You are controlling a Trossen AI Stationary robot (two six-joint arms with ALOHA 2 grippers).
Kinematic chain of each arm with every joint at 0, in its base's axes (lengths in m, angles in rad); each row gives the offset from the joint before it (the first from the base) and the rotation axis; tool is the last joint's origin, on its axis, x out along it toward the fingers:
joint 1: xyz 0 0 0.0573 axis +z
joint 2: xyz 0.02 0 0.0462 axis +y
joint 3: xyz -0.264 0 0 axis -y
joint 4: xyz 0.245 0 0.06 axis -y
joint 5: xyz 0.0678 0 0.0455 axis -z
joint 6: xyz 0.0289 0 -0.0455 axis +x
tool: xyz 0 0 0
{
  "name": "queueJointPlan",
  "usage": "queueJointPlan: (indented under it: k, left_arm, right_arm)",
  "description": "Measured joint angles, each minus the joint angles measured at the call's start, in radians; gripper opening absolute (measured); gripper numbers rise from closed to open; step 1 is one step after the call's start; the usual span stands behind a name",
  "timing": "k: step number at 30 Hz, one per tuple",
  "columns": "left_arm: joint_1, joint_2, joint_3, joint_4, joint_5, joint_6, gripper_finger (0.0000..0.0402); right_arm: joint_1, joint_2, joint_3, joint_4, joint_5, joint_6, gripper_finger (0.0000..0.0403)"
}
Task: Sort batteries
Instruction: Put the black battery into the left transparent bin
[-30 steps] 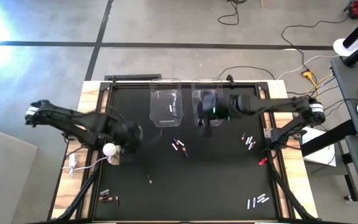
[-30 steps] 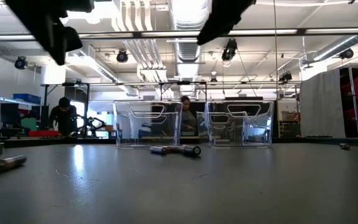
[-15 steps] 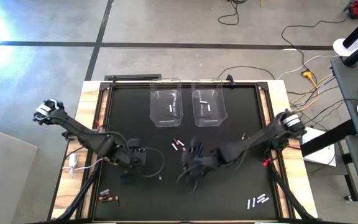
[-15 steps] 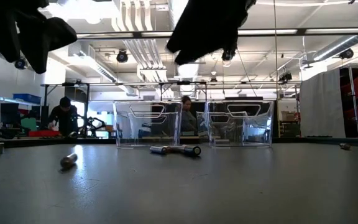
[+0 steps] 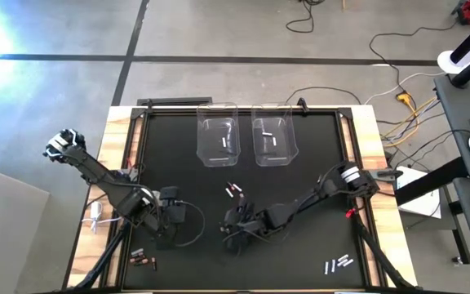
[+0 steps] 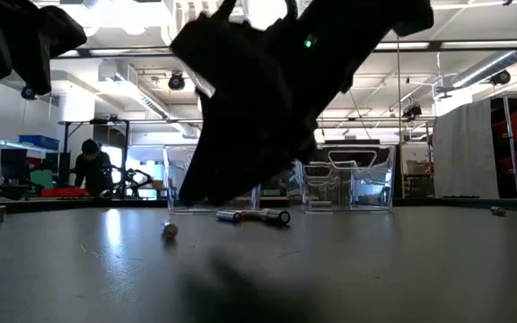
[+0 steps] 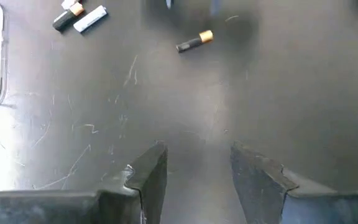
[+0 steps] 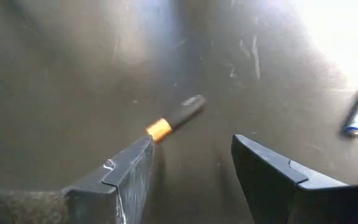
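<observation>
One dark battery with a copper end [image 8: 176,117] lies alone on the black mat near the middle; it also shows as the lone battery [image 7: 194,41] and end-on [image 6: 169,230]. My right gripper [image 8: 194,165] hangs open low over the mat, its fingertips just short of this battery, which lies nearer one fingertip. In the high view my right gripper [image 5: 233,229] is near centre. My left gripper [image 5: 174,219] is to its left, open [image 7: 197,180] over bare mat, the battery well ahead of it. Three batteries [image 5: 235,192] lie farther back.
Two clear bins [image 5: 205,155] [image 5: 288,155] stand at the far edge, with light batteries in them. Battery groups lie at the near left [image 5: 141,260] and near right [image 5: 339,263]. A small red object [image 5: 347,212] sits by the right edge.
My right gripper has swung from over the far bins toward the near edge and come down low over the mat's middle. My left gripper has moved toward the near edge. The lone battery has rolled toward the table's right and turned end-on to the low view.
</observation>
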Motion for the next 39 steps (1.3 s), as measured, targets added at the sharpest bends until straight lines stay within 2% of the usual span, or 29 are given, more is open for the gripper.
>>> queueJointPlan:
  k: [8, 16, 23, 33, 39]
  left_arm:
    - [-0.007, 0.000, -0.003, -0.001, -0.001, 0.000, 0.0154]
    - [-0.010, 0.000, -0.008, 0.000, -0.025, 0.011, 0.0154]
    - [-0.048, -0.015, -0.029, -0.037, -0.099, -0.038, 0.0154]
    - [-0.104, -0.135, -0.115, -0.046, -0.168, -0.216, 0.0154]
    - [-0.108, -0.199, -0.113, -0.044, -0.291, -0.279, 0.0154]
  right_arm:
    - [-0.007, 0.055, 0.059, -0.018, 0.000, 0.096, 0.0209]
    - [-0.013, 0.054, 0.053, -0.110, 0.008, 0.158, 0.0182]
    - [-0.013, 0.052, 0.037, -0.106, 0.010, 0.143, 0.0138]
    - [-0.014, 0.048, -0.003, -0.093, 0.010, 0.023, 0.0040]
    - [-0.014, 0.048, -0.019, -0.092, 0.009, 0.006, 0.0029]
